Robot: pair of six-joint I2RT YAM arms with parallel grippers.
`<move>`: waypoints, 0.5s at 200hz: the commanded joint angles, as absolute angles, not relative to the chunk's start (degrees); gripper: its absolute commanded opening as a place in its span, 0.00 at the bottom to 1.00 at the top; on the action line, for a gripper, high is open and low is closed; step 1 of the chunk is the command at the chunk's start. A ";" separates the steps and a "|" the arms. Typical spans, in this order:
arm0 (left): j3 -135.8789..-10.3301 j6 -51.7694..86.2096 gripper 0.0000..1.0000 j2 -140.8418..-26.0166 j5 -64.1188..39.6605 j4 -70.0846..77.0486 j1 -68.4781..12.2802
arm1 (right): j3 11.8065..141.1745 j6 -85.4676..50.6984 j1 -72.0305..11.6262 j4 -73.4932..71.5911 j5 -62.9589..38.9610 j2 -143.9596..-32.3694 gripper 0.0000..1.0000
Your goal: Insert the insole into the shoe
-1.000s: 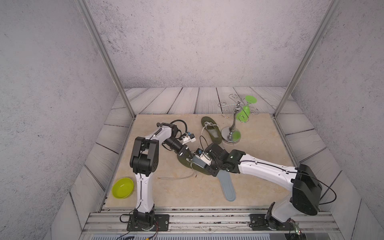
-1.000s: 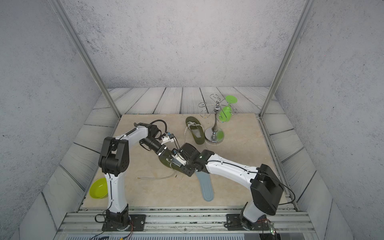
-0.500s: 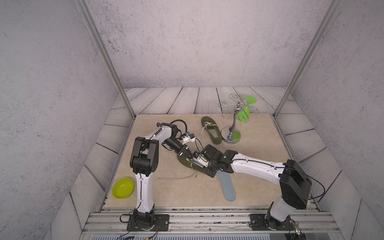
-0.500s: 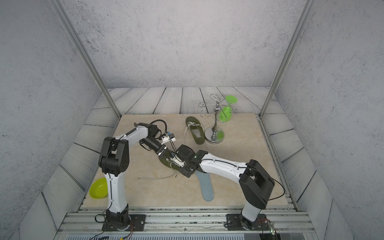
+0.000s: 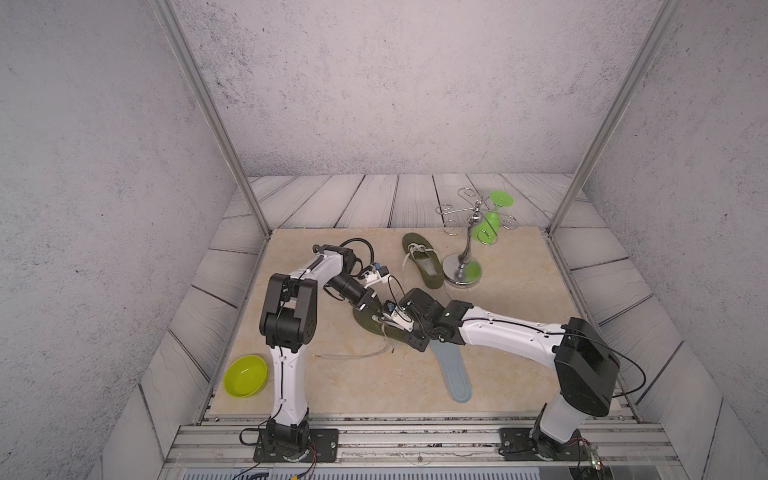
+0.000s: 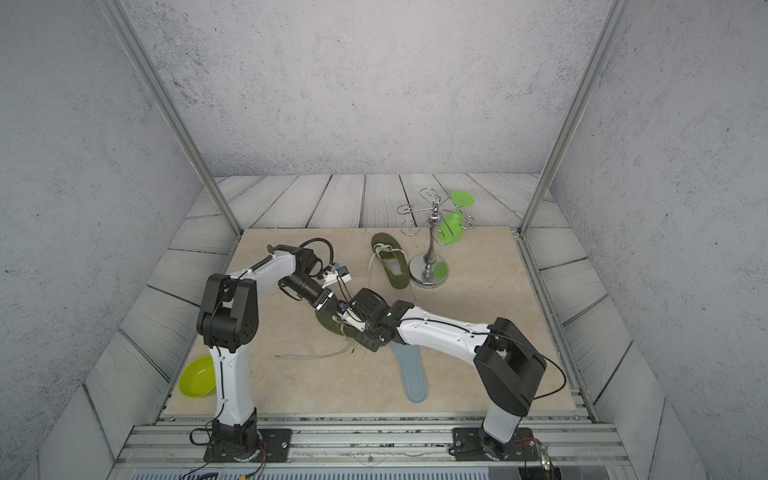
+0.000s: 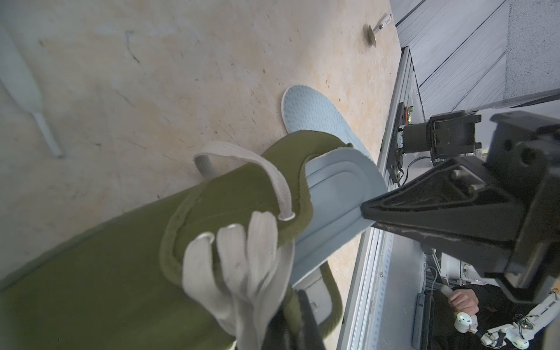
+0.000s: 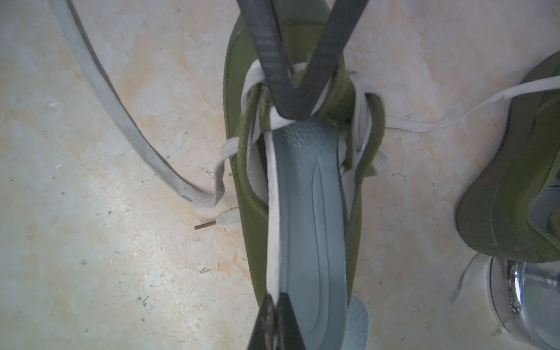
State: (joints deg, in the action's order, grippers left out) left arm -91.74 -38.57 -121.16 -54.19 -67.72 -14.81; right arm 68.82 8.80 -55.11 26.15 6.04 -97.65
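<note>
The shoe (image 8: pixel 256 242) is an olive-green fabric low-top with flat off-white laces (image 8: pixel 103 100). It lies opening upward near the middle of the beige surface (image 5: pixel 519 299), and only its toe (image 5: pixel 363 324) is clear in a top view. The laces are loose, with one end trailing across the surface. The insole (image 8: pixel 309 218) is blue-grey with moulded contour lines and a dimpled forepart. It lies lengthwise in the shoe's opening, its front tucked under the tongue and laces. One long edge rides up, showing a white rim, and the heel end (image 7: pixel 342 181) projects out of the opening, not seated.
</note>
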 commanded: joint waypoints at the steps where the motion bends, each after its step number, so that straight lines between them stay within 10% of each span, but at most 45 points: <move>1: -93.35 -40.08 0.00 -121.53 -56.87 -69.93 -14.94 | 68.14 9.95 -55.21 21.28 5.62 -100.69 0.00; 74: -93.88 -40.78 0.00 -121.90 -55.41 -70.65 -14.94 | 67.48 8.86 -55.11 20.11 7.49 -101.78 0.04; 100: -95.86 -40.37 0.00 -121.60 -51.15 -70.94 -14.94 | 68.49 5.64 -55.11 23.29 3.83 -99.55 0.33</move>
State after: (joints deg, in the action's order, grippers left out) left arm -93.08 -39.07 -121.21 -52.07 -68.14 -14.74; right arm 68.03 8.40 -55.11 22.28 6.17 -101.08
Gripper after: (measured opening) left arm 0.050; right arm 0.188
